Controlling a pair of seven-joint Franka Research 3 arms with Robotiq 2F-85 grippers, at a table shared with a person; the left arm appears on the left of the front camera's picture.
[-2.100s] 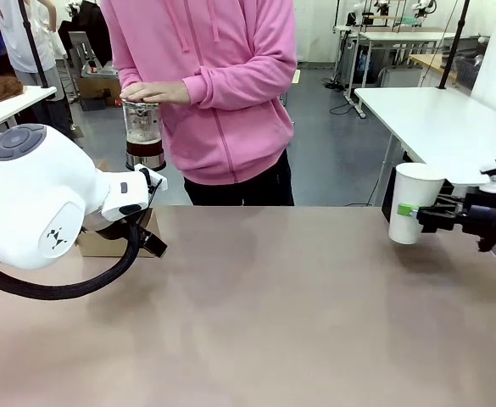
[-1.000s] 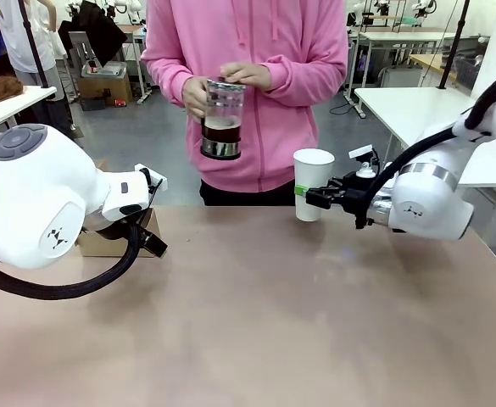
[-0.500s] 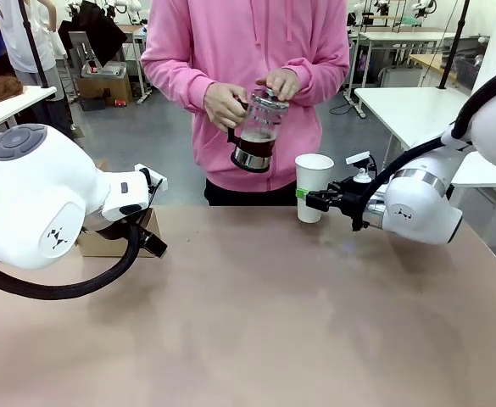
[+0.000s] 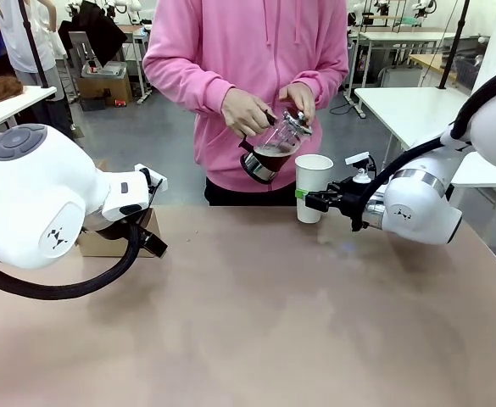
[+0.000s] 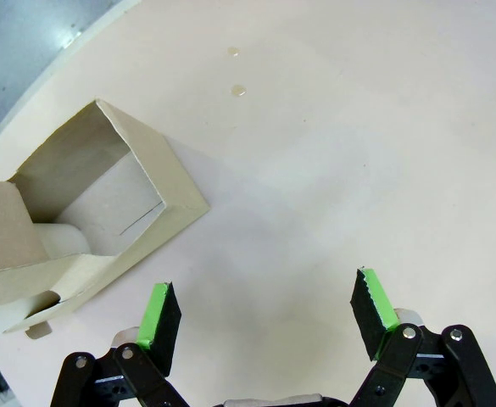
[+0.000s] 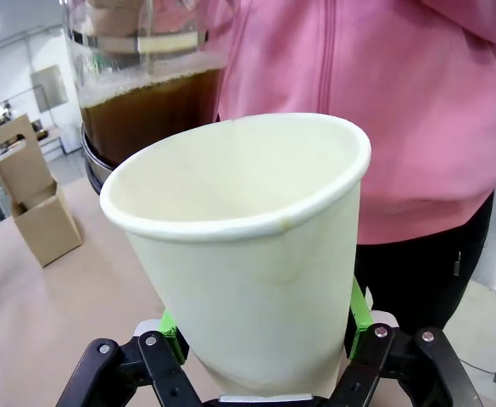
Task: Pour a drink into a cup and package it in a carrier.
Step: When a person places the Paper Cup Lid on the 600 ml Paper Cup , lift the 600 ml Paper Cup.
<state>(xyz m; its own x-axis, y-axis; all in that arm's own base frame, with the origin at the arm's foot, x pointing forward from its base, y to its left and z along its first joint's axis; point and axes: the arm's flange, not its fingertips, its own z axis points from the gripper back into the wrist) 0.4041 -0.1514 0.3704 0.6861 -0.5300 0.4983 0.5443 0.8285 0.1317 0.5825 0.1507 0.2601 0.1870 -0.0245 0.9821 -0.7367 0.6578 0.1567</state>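
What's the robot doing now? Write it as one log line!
step: pour | right gripper: shut on paper cup | person's hands: glass pitcher tilted toward it | left gripper: open beside carrier

Workroom beyond a tan table point(image 4: 256, 322)
Past the tan table, grey floor point(image 4: 362, 127); off its far right corner, a white table point(image 4: 417, 106) with a black pole point(image 4: 454, 42); farther back, more white tables point(image 4: 392, 36); far left, another white tabletop point(image 4: 10, 106).

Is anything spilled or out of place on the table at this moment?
Two small pale spots lie on the table near the carrier; they look like drops. Nothing else stands out.
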